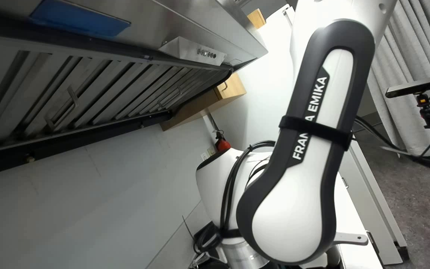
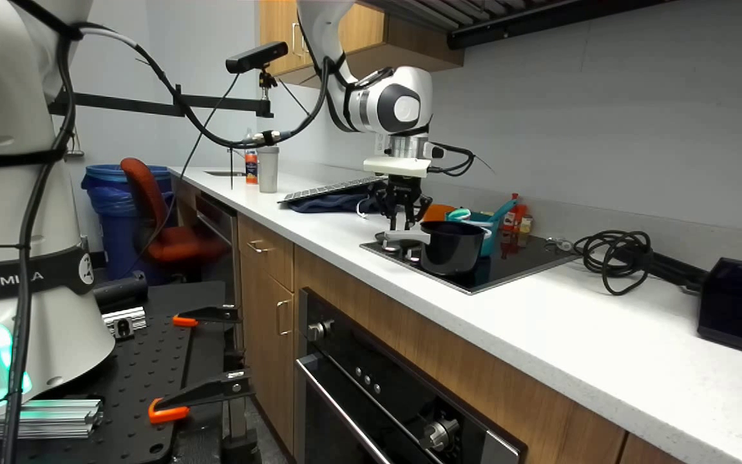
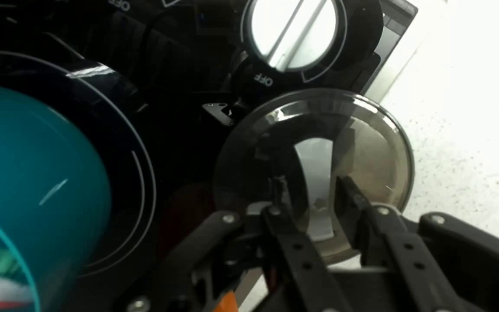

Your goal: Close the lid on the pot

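I have the end effector (image 3: 312,190) spread, seemingly astride the strap handle (image 3: 319,173) of the glass lid (image 3: 373,147) below it. Closing too high could let the strap slip free. Just beside it, the black saucepan (image 2: 453,251) points its grey handle (image 2: 408,236) this way; too low a lift could knock it.

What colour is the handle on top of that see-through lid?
The handle is silvery grey; it shows best in the wrist view.

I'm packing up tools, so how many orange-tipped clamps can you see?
2, at the edge of the black perforated board in an exterior view: the near clamp, and the far clamp beyond it. More may be hidden.
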Action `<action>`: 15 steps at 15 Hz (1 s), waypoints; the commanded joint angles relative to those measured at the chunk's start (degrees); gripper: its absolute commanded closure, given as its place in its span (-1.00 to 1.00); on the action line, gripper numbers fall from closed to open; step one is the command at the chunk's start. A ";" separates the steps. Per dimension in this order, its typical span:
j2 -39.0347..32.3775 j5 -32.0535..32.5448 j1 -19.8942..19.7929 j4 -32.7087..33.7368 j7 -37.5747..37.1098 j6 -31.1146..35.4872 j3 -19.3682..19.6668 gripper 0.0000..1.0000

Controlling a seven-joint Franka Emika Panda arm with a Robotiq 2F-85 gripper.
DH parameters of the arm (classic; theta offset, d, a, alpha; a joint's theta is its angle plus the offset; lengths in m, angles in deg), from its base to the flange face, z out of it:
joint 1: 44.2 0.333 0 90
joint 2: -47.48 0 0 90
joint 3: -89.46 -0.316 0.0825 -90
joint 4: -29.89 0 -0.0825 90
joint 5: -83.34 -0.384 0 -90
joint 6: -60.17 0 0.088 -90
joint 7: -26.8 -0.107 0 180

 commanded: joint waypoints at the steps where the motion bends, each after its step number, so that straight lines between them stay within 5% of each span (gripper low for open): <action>1: -0.19 1.04 0.21 1.11 -0.97 -1.53 0.60 0.95; 15: 16.13 2.28 2.75 -10.93 -12.64 -5.16 1.51 0.93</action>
